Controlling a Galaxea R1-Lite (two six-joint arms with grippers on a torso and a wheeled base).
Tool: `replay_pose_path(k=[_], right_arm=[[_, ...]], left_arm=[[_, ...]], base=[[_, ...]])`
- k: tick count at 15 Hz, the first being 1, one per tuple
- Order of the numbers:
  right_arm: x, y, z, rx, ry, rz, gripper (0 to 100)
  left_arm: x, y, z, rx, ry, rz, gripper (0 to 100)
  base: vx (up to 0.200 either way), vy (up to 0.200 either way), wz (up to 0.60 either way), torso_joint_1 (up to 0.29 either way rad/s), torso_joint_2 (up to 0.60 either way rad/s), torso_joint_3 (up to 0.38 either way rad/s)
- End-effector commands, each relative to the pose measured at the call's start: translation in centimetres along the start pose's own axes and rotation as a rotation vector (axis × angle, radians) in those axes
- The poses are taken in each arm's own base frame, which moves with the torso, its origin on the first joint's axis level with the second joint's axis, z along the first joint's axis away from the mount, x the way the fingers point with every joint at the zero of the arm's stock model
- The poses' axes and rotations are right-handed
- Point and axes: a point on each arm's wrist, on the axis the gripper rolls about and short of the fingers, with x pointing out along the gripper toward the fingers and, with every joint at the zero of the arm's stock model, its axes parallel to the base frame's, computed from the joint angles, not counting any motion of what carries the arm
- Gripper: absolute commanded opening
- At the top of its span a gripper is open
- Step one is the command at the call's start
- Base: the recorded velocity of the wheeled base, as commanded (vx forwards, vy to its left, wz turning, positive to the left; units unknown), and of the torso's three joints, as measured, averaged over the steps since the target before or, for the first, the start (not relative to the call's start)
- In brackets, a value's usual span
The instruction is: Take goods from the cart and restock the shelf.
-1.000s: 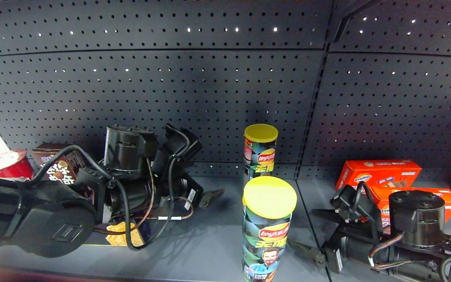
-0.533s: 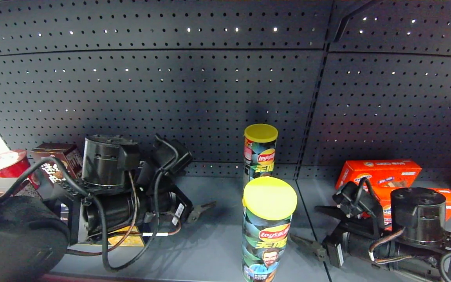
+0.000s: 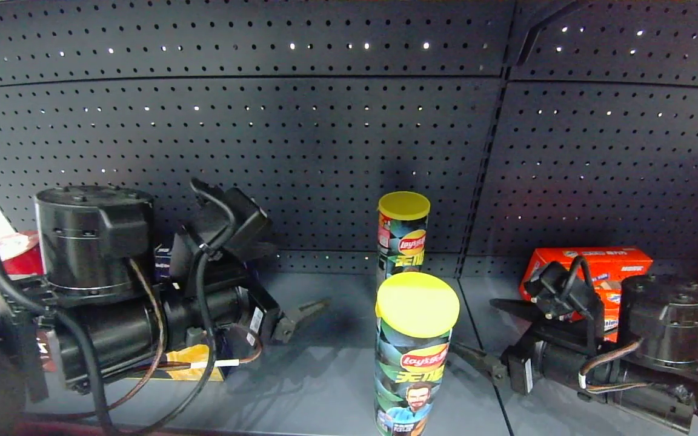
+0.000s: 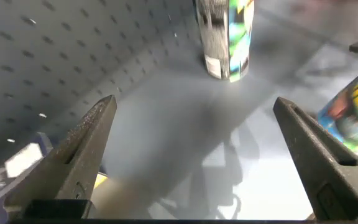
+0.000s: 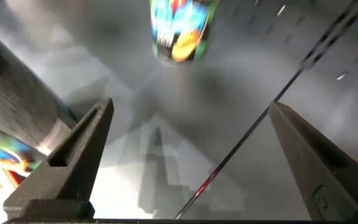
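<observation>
Front can and rear can stand upright, in line, on the shelf. Left tool and right tool are spread wide and empty, flanking the front can. Recommendation: draw each arm straight back, no sideways sweep, or the front can may topple.

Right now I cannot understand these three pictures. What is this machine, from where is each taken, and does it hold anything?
It is a two-armed robot at a shop shelf. The wide picture comes from a camera on its head; the other two from cameras on its wrists, looking past the left fingers and the right fingers. Both pairs are open and hold nothing. On the shelf stand a front can and a back can, both with yellow lids, and orange boxes to the right.
</observation>
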Motion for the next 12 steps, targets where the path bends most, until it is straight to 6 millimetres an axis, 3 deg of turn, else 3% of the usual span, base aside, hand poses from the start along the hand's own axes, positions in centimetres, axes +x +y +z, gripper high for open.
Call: replay_pose_path(k=[1, 5, 6, 7, 8, 10, 12], right_arm=[[-2.4, -0.5, 2.1, -0.008, -0.102, -0.054, 100], [-7.6, -2.5, 2.4, 0.002, -0.189, -0.214, 100], [-7.6, -2.5, 2.4, 0.002, -0.189, -0.214, 100], [-10.5, -3.0, 3.2, -0.011, -0.276, -0.307, 100], [-11.2, -3.3, 3.5, -0.016, -0.297, -0.337, 100], [-14.1, -2.9, 3.8, -0.045, -0.385, -0.382, 100], [-16.2, -2.2, 4.2, -0.069, -0.450, -0.420, 100]], left_arm=[[-2.5, 0.3, 1.7, -0.009, -0.091, 0.033, 100], [-7.1, 2.1, 2.5, -0.059, -0.192, 0.152, 100], [-7.1, 2.1, 2.5, -0.059, -0.192, 0.152, 100], [-11.0, 3.2, 2.1, -0.073, -0.248, 0.280, 100], [-12.0, 3.2, 1.9, -0.082, -0.266, 0.306, 100], [-16.3, 2.7, 0.1, -0.100, -0.314, 0.438, 100], [-19.1, 1.0, -0.9, -0.070, -0.380, 0.450, 100]], base=[[0.000, 0.000, 0.00, 0.000, 0.00, 0.000], [0.000, 0.000, 0.00, 0.000, 0.00, 0.000], [0.000, 0.000, 0.00, 0.000, 0.00, 0.000], [0.000, 0.000, 0.00, 0.000, 0.00, 0.000], [0.000, 0.000, 0.00, 0.000, 0.00, 0.000], [0.000, 0.000, 0.00, 0.000, 0.00, 0.000], [0.000, 0.000, 0.00, 0.000, 0.00, 0.000]])
